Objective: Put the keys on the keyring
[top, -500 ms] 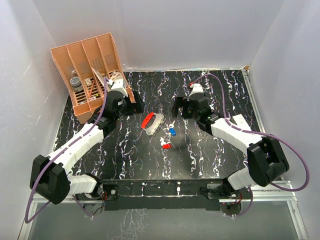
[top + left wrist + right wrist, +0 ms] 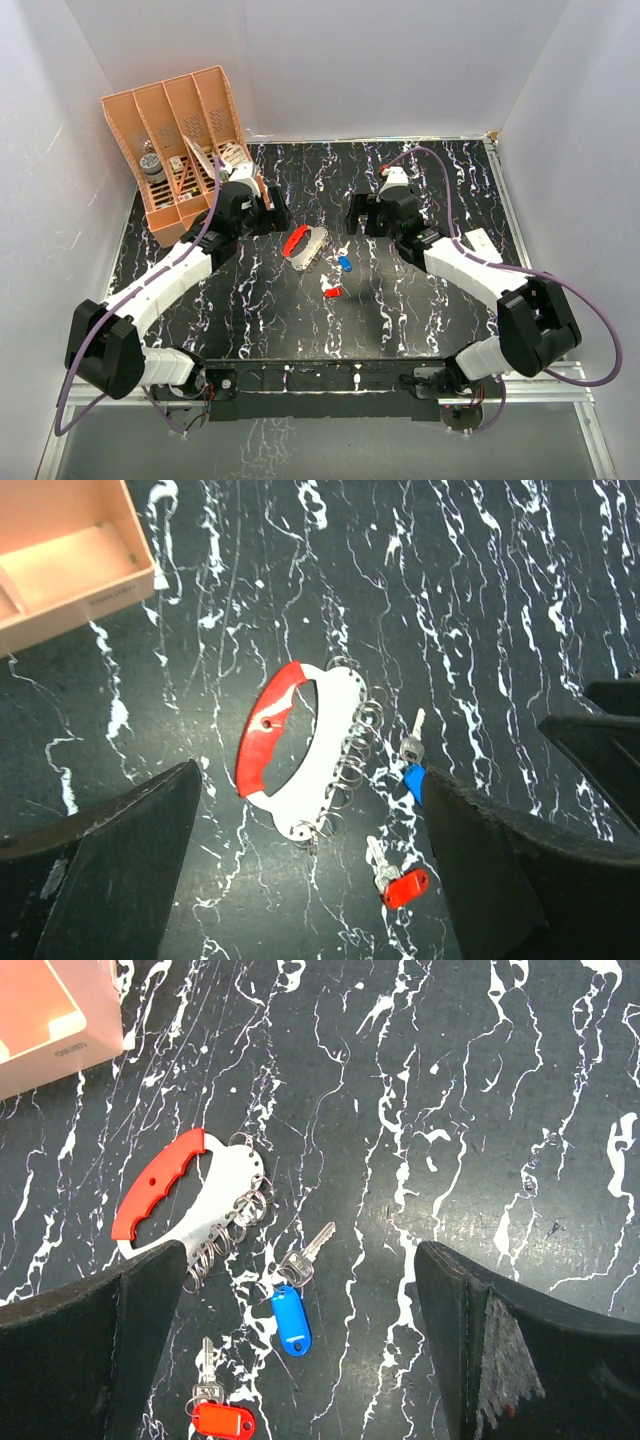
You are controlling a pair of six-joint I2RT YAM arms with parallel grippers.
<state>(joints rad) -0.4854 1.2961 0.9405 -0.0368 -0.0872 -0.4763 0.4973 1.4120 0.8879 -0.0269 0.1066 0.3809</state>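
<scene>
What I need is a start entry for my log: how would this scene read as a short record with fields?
keyring: flat on the table, red grip, white plate, small wire rings along one edge
blue key: on the table, apart from the rings, not attached
red key: on the table, nearer the arm bases, not attached
left hand: open, holding nothing
right hand: open, holding nothing
orange box: far left corner
</scene>
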